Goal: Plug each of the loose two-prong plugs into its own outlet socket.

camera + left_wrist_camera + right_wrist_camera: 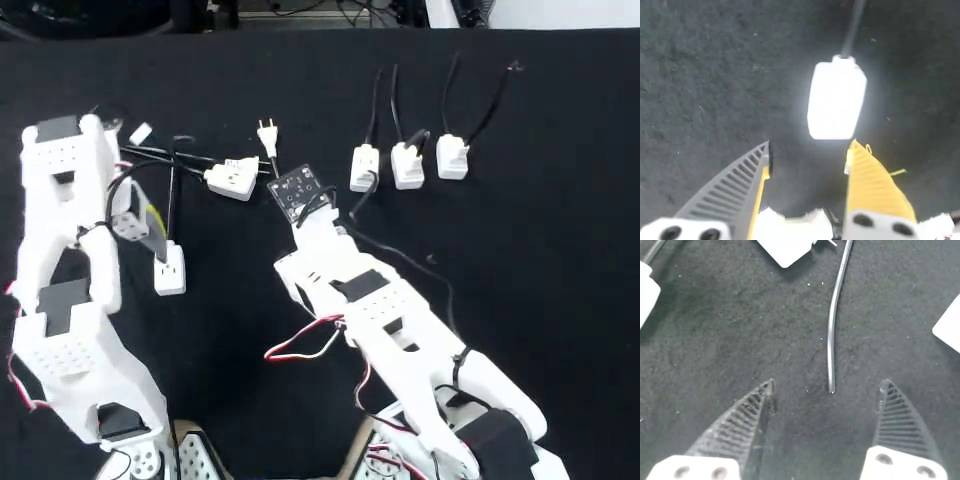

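Seven white corded pieces lie on the black surface: two two-prong plugs with bare prongs, and five boxy blocks. I cannot tell for each block whether it is a socket. There are two arms and two tools.

The left tool is released. Its ribbed, wedge-shaped fingers are partly open, one grey and one faced in yellow. Just ahead of its tips, in line with the gap and touching neither finger, lies a white block, a rounded rectangle with its dark lead running on away from the tool.

The right tool is also released, with dark ribbed fingers. A thin black cord ends between its tips and touches neither. Bare cloth lies on both sides of it, and white pieces sit farther ahead toward either side.

A row of three blocks lies ahead and to the right of the right tool, with narrow gaps between them and open cloth beyond. The fifth block sits to that tool's left, with one plug against it and the other just past it.

The surface is matte, fuzzy cloth flecked with lint.
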You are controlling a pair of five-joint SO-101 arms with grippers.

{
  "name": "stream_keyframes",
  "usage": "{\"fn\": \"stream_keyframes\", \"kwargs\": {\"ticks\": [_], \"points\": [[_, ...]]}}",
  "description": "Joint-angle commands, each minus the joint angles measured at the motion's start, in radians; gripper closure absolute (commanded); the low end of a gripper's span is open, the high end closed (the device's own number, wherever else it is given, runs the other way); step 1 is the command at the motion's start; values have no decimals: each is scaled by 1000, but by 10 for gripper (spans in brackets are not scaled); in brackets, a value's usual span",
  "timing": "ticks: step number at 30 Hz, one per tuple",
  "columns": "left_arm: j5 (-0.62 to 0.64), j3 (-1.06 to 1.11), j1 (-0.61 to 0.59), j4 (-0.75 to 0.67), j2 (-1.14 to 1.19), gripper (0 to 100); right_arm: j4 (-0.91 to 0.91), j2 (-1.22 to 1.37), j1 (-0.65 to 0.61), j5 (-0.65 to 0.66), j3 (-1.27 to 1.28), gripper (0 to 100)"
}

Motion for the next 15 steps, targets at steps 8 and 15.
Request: {"fn": "stream_keyframes", "kwargs": {"ticks": [8, 15], "points": [[-129, 257, -24, -328, -58, 755, -20, -1, 12, -6, -12, 702], [-152, 357, -19, -473, -68, 755, -20, -1, 12, -6, -15, 702]]}}
